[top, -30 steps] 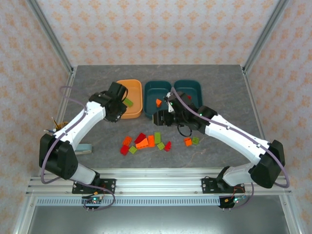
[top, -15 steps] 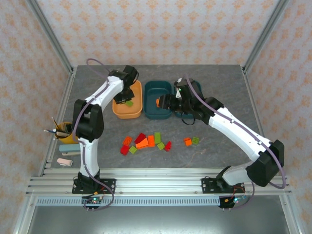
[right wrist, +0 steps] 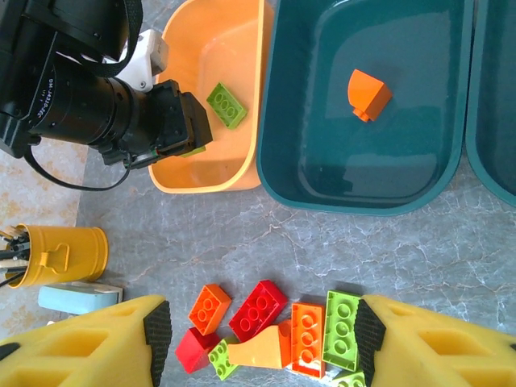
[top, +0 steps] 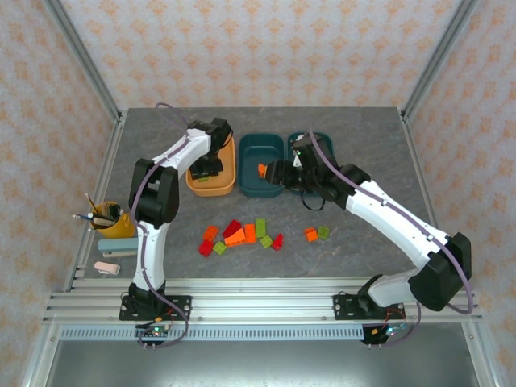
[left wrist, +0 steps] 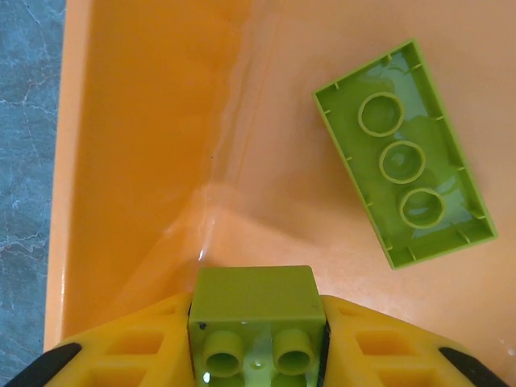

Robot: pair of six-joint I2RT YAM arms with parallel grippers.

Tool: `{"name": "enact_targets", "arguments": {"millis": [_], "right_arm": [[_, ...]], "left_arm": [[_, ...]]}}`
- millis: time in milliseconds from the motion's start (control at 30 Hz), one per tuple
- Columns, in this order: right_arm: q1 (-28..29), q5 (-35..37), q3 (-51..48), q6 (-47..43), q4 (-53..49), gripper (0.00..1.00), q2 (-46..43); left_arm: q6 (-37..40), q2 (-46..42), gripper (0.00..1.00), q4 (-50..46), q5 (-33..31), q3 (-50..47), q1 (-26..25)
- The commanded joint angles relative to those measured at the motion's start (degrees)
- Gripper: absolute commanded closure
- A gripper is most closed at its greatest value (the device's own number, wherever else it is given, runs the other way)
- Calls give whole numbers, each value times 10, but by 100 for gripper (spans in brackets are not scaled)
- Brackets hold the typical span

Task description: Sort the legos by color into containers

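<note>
"The legos [top: 242, 234], where are they?"

"Most of them lie loose in one cluster on the table [top: 371, 145], toward the arms' side, with red, orange and green mixed. Two more bricks [top: 310, 235] sit a little apart to the right. One orange wedge [right wrist: 368, 94] lies in the middle teal tub [top: 256, 149]. One green brick [left wrist: 403, 153] lies hollow side up on the floor of the orange tub [top: 226, 157]."

"What is around them?"

"The second teal tub [top: 324, 143] is partly hidden behind the right arm. A yellow pencil cup [top: 113, 219] and a pale blue eraser [top: 117, 245] are close together, at the left edge."

"And the fingers?"

"The left gripper [left wrist: 256, 339] is down inside the orange tub. Its yellow fingers [left wrist: 137, 351] pinch a small lime green brick [left wrist: 254, 298] from both sides. The right gripper [right wrist: 262, 330] hangs over the middle teal tub with its fingers spread wide, holding nothing."
</note>
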Motion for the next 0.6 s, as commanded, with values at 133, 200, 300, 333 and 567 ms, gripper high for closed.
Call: {"name": "enact_targets", "arguments": {"millis": [133,200,300,333,567], "right_arm": [[-3,17,3,1,-22,36,-20],[-3,22,10,-6,-33,36,-21],[-3,38,23,-17,-68,36,-25],[-3,45,26,-20,-83,36,-26],[-3,81,-21,13,-239,34,-15]], "left_arm": [[12,0,55,-25,-31,-4,2],[11,-13,51,-24,-33,-2,2],[11,-37,45,-26,-35,7,2],[10,-45,44,-27,-34,11,2],[9,-158,32,-16,-15,24,-32]]}}
